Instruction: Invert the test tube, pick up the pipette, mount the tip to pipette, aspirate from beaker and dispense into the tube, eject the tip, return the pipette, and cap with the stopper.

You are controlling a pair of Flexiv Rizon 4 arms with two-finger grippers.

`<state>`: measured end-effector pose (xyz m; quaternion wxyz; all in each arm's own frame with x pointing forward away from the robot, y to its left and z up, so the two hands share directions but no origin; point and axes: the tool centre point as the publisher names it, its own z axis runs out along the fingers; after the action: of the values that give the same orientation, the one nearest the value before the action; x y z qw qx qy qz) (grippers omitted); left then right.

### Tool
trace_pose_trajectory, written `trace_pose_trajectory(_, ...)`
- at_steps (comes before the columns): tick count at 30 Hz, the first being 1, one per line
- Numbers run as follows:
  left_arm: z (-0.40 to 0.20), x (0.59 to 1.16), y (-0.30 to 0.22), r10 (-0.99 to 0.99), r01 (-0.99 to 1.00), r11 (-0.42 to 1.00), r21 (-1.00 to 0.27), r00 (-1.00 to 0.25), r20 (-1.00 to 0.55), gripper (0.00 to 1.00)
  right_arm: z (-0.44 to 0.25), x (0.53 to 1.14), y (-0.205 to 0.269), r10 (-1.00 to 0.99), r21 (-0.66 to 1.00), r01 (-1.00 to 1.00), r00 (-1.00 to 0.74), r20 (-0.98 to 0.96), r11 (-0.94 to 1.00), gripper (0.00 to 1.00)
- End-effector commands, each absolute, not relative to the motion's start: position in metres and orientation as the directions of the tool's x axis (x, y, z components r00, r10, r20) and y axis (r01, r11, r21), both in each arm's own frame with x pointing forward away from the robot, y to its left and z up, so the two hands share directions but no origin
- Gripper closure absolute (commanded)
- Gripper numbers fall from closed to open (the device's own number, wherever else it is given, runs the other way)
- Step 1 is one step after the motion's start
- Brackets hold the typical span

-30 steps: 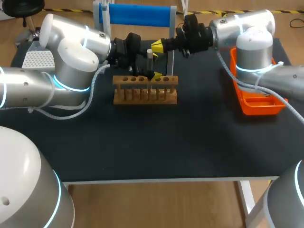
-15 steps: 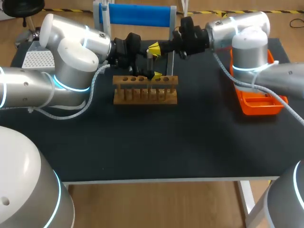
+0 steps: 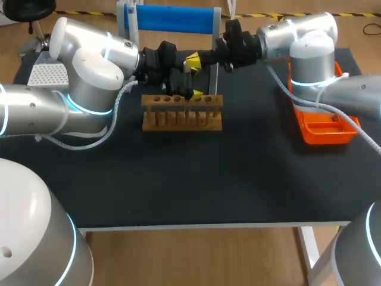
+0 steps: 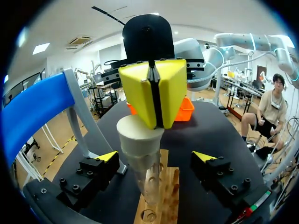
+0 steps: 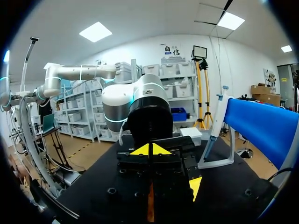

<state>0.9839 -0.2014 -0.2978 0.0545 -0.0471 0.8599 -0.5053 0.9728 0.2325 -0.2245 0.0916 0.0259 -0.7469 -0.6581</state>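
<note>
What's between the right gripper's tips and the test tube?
The stopper, sitting in the mouth of the test tube, directly under the closed tips of the right gripper. The left wrist view shows it.

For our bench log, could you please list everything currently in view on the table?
table: one, black.
rack: one, wooden brown, table middle.
test tube: one, clear, upright in the rack.
stopper: one, cream, on the tube's mouth.
stand: one, blue bar, back edge.
tip box: one, white, far left.
tray: one, orange, right side.
left gripper: one, yellow-tipped, jaws open either side of the tube.
right gripper: one, yellow-tipped, jaws together at the stopper's top.
</note>
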Motion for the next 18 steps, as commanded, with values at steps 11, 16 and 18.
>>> trace_pose_trajectory(11,-0.298,0.985,-0.202,-0.134,-0.026,0.485,-0.874,-0.99,-0.045,0.0,-0.19,0.971,0.222,-0.183,1.0,0.002,-0.983,0.006,0.02,0.91)
trace_pose_trajectory(16,-0.298,0.985,-0.202,-0.134,-0.026,0.485,-0.874,-0.99,-0.045,0.0,-0.181,0.966,0.206,-0.142,0.991,-0.051,-0.989,-0.034,0.12,0.0)
trace_pose_trajectory(18,-0.298,0.985,-0.202,-0.134,-0.026,0.485,-0.874,-0.99,-0.045,0.0,-0.181,0.962,0.195,-0.126,0.984,-0.072,-0.991,-0.052,0.164,0.0)
